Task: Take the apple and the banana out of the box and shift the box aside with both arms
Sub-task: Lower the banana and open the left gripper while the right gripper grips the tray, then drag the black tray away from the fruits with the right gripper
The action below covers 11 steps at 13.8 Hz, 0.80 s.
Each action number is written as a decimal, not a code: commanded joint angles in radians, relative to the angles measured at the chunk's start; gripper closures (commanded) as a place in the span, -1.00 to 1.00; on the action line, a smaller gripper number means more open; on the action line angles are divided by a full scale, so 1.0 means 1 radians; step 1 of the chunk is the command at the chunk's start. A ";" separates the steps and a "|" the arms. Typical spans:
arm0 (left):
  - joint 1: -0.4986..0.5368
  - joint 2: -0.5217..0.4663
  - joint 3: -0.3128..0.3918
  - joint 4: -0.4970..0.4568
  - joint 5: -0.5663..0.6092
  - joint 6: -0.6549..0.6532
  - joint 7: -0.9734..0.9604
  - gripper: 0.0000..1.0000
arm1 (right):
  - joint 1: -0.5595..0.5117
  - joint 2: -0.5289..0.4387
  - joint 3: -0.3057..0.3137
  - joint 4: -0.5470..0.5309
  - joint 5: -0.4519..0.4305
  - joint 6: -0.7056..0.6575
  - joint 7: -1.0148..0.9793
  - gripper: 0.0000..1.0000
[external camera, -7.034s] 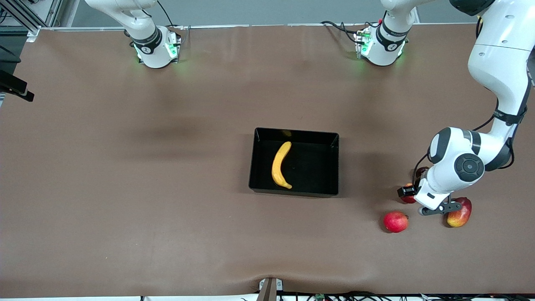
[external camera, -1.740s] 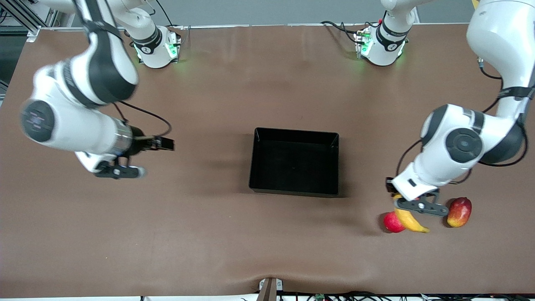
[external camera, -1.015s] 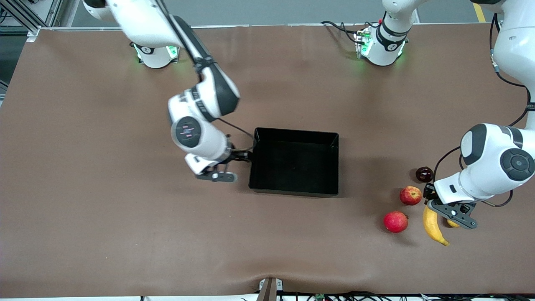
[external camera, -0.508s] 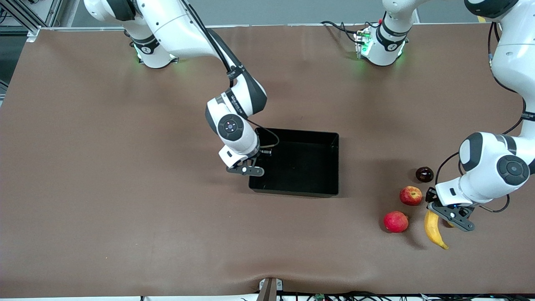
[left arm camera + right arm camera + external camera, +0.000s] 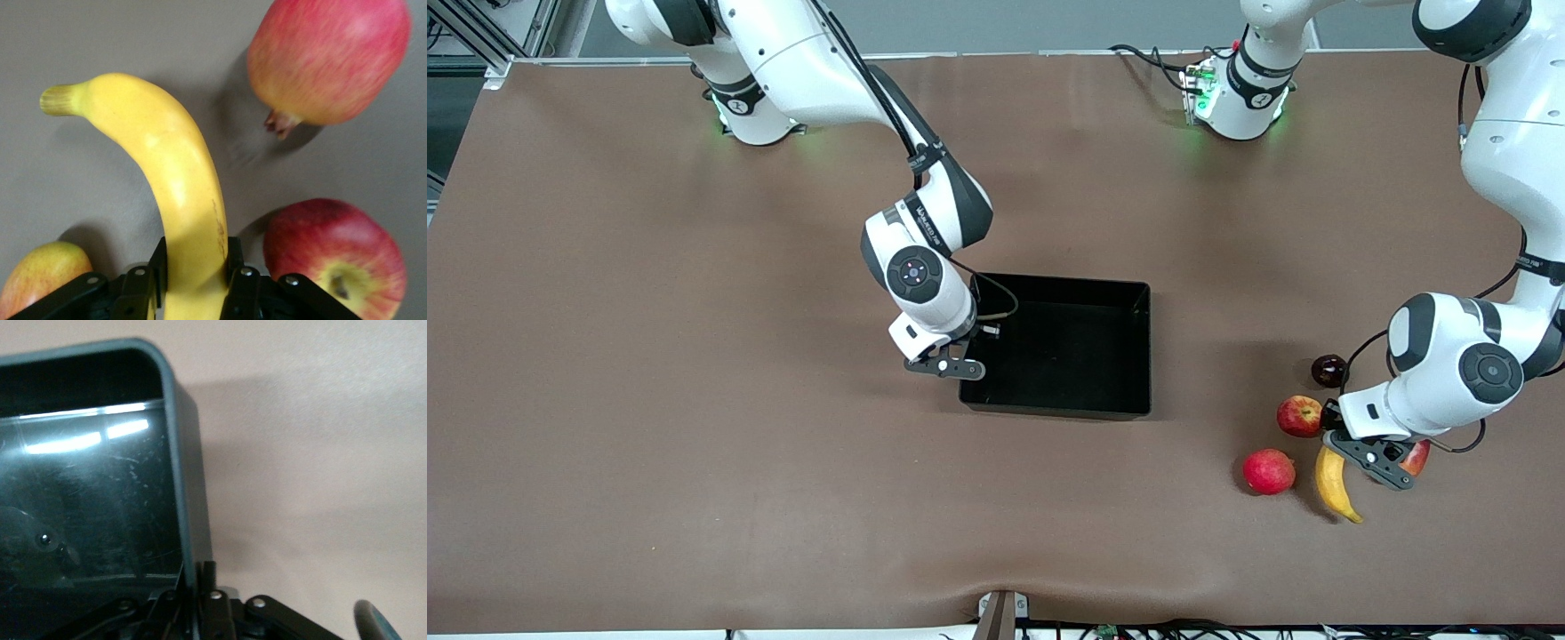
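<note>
**One claw closing on the bin wall, one clamped on the banana**

Since half a second ago my right claw (image 5: 959, 369) has almost closed, and the bin has nudged slightly toward the left arm's end. That claw is now closing on the wall of the black rectangular shallow plastic bin (image 5: 1129, 351) on the right arm's side; the right wrist view shows the wall (image 5: 181, 487) running between the closing fingers. The bin sits mid-table, nothing in it.

My left claw (image 5: 1369, 455) is clenched on the long curved yellow banana (image 5: 1332, 480), gripping it near one end, over the table at the left arm's end. One banana, one bin. Round it I count four other fruits: a round red pomegranate (image 5: 1268, 471), a small red apple with yellowish patches (image 5: 1299, 415), a dark cherry-coloured fruit (image 5: 1328, 370), and a red-yellow fruit (image 5: 1416, 455) partly hidden under the claw.
</note>
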 commanded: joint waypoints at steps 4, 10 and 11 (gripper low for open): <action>0.000 0.006 0.023 0.003 0.006 0.025 -0.035 0.53 | -0.077 -0.086 0.003 0.008 0.012 -0.108 -0.004 1.00; 0.005 -0.029 0.013 0.009 0.003 0.022 -0.052 -1.00 | -0.302 -0.269 -0.005 -0.001 -0.001 -0.391 -0.183 1.00; 0.008 -0.040 0.006 0.009 0.003 0.016 -0.052 -1.00 | -0.342 -0.290 -0.014 -0.008 -0.033 -0.428 -0.194 1.00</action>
